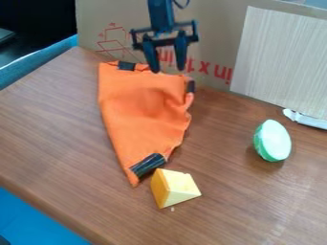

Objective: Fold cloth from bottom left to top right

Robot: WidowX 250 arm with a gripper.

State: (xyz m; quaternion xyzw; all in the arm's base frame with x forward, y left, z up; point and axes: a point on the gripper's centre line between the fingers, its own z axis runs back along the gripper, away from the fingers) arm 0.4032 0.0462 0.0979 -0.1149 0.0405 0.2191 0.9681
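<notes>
Though contact with orange fabric cloth [144, 103] is unclear, black two-finger gripper [168, 70]: parted, empty; adjacent yellow cheese wedge [176, 188] could obstruct grasping.

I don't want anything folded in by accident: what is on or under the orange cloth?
On the orange cloth, dark patches show by its top edge, right edge and bottom end. Whatever lies beneath is covered, so I cannot tell.
</notes>
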